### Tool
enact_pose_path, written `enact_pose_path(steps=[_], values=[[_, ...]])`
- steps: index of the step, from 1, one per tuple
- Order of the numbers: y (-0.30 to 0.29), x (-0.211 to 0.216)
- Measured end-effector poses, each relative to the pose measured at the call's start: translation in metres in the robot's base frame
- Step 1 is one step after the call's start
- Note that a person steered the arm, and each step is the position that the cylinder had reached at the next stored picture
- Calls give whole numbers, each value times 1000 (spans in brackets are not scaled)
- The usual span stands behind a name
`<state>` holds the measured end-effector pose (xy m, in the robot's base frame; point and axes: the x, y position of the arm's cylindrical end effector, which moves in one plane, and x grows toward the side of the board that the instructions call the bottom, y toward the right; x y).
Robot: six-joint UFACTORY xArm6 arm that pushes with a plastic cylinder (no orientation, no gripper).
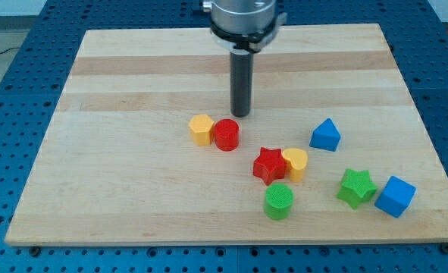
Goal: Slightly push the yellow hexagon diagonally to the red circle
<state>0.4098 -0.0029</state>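
The yellow hexagon [201,129] sits left of centre on the wooden board [133,83]. The red circle [227,135] touches its right side. My tip [241,114] is just above and to the right of the red circle in the view, a short gap from it. It is apart from the yellow hexagon, with the red circle between them.
A red star [269,164] touches a yellow heart-shaped block [295,163] at lower centre. A green circle [279,201] lies below them. A blue triangle-like block [326,135], a green star [357,187] and a blue cube [396,196] are at the right.
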Motion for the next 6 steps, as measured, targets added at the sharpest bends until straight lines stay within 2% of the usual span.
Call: enact_pose_path(steps=[2,3,5,6], values=[[-80,56],[-99,62],[-85,18],[-29,-11]])
